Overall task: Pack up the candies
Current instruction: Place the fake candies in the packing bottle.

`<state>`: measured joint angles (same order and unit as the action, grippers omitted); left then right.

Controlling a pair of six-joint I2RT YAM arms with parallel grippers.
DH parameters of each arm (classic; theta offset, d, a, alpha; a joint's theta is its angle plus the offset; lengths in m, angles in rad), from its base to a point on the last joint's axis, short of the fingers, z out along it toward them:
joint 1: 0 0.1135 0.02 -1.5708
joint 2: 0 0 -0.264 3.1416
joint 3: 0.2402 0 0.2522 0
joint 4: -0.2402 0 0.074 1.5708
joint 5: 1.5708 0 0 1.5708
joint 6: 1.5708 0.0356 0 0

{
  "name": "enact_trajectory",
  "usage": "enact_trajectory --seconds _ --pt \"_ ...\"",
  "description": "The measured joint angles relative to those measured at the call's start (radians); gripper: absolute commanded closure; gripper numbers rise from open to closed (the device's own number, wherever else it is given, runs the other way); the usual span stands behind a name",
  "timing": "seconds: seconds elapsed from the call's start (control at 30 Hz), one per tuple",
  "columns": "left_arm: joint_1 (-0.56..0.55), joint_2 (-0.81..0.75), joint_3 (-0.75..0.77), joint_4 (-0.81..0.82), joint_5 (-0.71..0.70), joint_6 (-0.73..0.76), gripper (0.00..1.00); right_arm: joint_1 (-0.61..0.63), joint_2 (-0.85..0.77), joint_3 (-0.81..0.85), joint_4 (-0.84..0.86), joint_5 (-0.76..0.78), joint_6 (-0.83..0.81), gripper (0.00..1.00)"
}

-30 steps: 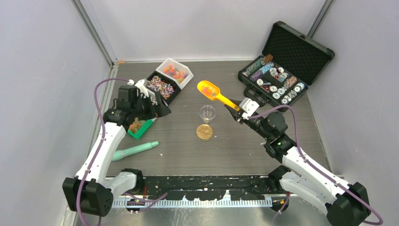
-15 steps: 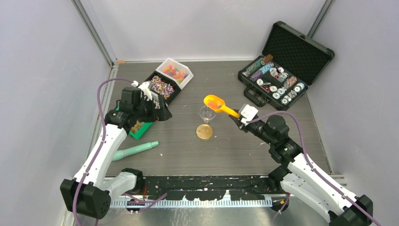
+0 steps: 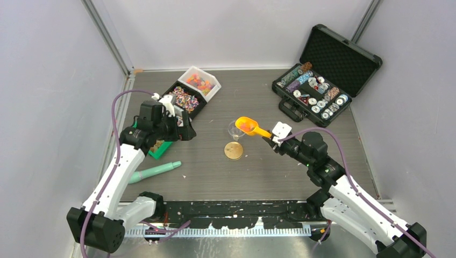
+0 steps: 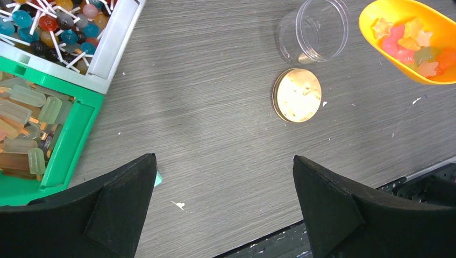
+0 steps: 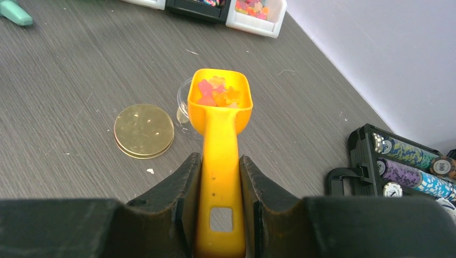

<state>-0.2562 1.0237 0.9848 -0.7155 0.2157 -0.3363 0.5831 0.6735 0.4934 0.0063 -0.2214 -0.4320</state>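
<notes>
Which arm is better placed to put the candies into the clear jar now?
Right. The right gripper holds the orange scoop, loaded with candies, close to the clear jar. The left gripper is open, empty and farther away.

Overhead wide; wrist views close, sharing candies (image 4: 411, 44) in scoop (image 5: 221, 156).

A robot lab cell: grey walls (image 3: 242, 32) and metal posts (image 3: 106, 35) enclose a table (image 3: 269, 172), left arm (image 3: 115, 177) and right arm (image 3: 355, 199) bolted at its near edge.
</notes>
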Motion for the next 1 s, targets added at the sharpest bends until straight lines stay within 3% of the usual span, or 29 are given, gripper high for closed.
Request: enact_trajectory --seconds 1.0 --pt "-0.017 -0.01 0.0 -0.009 -0.033 0.005 0.0 0.061 0.103 0.023 -0.103 0.08 -0.07 1.0"
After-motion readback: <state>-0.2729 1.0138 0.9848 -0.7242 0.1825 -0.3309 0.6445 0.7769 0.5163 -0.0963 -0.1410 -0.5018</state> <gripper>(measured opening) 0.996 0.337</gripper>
